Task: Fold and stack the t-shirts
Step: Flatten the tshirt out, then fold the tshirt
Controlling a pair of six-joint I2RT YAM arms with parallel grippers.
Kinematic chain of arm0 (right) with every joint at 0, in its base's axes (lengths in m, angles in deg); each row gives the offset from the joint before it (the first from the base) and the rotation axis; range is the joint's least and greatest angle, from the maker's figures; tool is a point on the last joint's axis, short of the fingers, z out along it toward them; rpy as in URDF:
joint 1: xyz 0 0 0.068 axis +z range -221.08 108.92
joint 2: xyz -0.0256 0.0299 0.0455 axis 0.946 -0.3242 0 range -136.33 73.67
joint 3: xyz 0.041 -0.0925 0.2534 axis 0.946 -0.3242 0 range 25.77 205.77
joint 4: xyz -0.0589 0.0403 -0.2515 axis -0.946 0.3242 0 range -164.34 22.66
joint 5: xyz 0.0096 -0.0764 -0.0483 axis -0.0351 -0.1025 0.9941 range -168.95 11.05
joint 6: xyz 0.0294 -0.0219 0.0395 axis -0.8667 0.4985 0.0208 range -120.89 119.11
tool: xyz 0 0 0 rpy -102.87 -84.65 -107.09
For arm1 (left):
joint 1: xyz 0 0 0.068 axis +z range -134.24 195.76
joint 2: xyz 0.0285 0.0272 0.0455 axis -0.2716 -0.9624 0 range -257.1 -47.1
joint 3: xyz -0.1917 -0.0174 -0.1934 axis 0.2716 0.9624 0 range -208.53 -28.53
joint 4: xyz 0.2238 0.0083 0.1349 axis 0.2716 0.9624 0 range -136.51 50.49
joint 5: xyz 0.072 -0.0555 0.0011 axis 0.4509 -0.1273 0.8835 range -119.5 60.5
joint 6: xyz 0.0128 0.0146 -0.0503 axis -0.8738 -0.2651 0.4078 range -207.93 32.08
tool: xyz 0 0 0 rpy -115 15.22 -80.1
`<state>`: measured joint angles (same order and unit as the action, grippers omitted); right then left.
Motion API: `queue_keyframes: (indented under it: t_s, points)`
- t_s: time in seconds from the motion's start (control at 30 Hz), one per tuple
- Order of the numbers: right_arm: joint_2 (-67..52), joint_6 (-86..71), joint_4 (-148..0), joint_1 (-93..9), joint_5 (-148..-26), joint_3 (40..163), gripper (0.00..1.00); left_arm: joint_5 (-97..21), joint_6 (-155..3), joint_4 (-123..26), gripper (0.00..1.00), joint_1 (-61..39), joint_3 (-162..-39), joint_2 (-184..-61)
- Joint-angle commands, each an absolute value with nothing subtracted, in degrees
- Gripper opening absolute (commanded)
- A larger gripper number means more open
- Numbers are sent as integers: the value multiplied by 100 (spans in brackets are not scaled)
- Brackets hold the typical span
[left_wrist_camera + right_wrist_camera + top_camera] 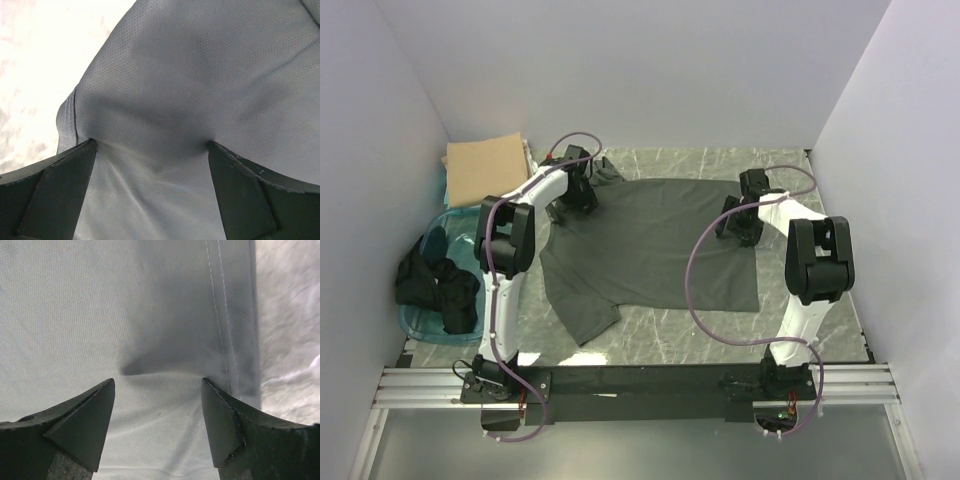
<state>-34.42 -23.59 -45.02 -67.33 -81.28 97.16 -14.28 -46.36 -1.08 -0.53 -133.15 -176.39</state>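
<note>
I see charcoal t-shirt (650,245) spread flat. Left gripper (151,143) on its far-left shoulder, right gripper (157,380) by its far-right hem; both spread wide, pressing fabric, nothing pinched.

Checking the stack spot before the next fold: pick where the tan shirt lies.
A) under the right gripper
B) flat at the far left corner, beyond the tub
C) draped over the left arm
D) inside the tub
B: the tan shirt lies flat at the far left corner, beyond the tub, which holds only black shirts.
</note>
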Motion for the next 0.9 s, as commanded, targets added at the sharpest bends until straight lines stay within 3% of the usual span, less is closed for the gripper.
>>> queue_keyframes:
  t_s: [0.0, 0.2, 0.33, 0.57, 0.73, 0.87]
  points:
    - [-3558, -2234, -4419, -6827, -8009, 10047, 76, -1614, -4846, -89, 99, -23, -13803, -17963]
    - [-3198, -2207, -4296, -6827, -7913, 10548, 77, -1842, -4987, 51, 99, -41, -14515, -17797]
    - [-2182, -2399, -4533, -6827, -7579, 10243, 81, -1694, -4882, 16, 99, -120, -14218, -16843]
    - [395, -3085, -5271, -6827, -6595, 8310, 83, -1255, -3892, -695, 99, -804, -10986, -14143]
    - [2311, -3683, -5710, -6844, -6383, 6817, 100, -1009, -3099, -661, 99, -1683, -8931, -12510]
    - [3463, -3999, -5782, -6845, -6138, 5988, 100, -955, -2230, -83, 99, -2561, -7794, -11690]
